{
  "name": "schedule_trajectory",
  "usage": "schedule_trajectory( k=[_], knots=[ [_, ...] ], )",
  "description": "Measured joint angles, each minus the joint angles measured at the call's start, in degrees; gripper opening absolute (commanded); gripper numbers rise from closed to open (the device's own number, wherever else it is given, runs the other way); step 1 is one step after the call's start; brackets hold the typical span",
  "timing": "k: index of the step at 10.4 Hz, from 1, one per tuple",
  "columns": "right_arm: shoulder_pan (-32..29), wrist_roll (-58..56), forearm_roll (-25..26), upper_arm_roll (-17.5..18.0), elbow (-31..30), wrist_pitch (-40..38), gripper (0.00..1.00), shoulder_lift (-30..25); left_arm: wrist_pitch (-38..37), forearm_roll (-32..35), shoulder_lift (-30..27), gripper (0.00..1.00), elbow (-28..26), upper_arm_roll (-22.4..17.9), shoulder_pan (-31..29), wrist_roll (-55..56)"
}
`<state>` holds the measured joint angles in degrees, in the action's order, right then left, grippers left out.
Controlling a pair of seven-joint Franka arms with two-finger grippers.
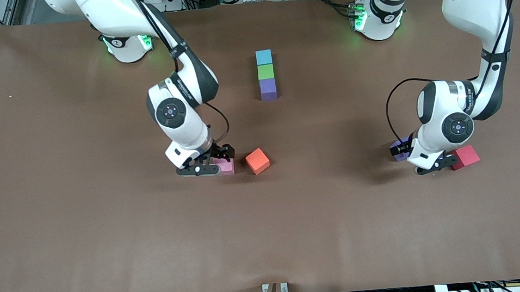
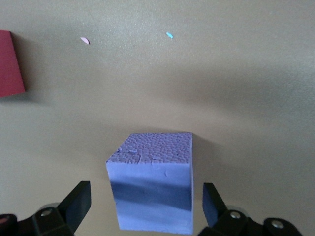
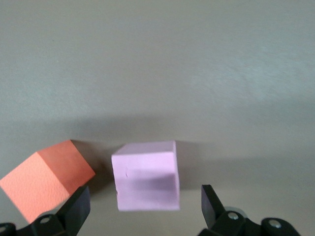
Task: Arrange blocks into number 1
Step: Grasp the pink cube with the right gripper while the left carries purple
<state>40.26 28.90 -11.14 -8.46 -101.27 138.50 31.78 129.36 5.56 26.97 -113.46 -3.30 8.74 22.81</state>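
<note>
A light blue block (image 1: 263, 57), a green block (image 1: 266, 71) and a purple block (image 1: 268, 89) lie touching in a straight line at mid-table. My right gripper (image 1: 223, 160) (image 3: 145, 206) is open and low over a pink block (image 1: 226, 167) (image 3: 146, 179), with a finger on either side and gaps to both. An orange block (image 1: 257, 160) (image 3: 47, 182) sits turned beside the pink one. My left gripper (image 1: 402, 149) (image 2: 146, 204) is open around a second purple block (image 1: 398, 149) (image 2: 152, 177) without touching it. A red block (image 1: 465, 156) (image 2: 10, 64) lies close by.
The brown table mat (image 1: 109, 232) spreads wide around the blocks. Two tiny foam crumbs (image 2: 85, 40) lie on it near the left gripper's purple block. A small bracket (image 1: 274, 291) stands at the table edge nearest the front camera.
</note>
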Motion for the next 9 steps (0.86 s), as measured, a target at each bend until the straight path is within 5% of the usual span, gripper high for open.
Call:
schedule_trajectory(
  k=[1, 3, 4, 9],
  knots=[
    [0.10, 0.00, 0.00, 0.14, 0.24, 1.24, 1.00, 1.15, 0.67, 0.00, 0.05, 0.80, -0.24, 0.00, 0.00, -0.01],
    [0.10, 0.00, 0.00, 0.17, 0.33, 2.09, 1.00, 2.24, 2.06, 0.29, 0.45, 0.10, -0.91, 0.07, 0.07, -0.10],
    [0.13, 0.00, 0.01, 0.19, 0.33, 2.10, 1.00, 2.30, 2.50, 1.20, 0.75, 0.00, -1.01, 0.21, 0.23, -0.13],
    [0.57, -0.72, 0.19, 0.33, 0.32, 3.47, 1.00, 3.93, 2.15, 2.31, -0.64, 0.00, 0.34, 6.18, 5.48, 0.08]
  ],
)
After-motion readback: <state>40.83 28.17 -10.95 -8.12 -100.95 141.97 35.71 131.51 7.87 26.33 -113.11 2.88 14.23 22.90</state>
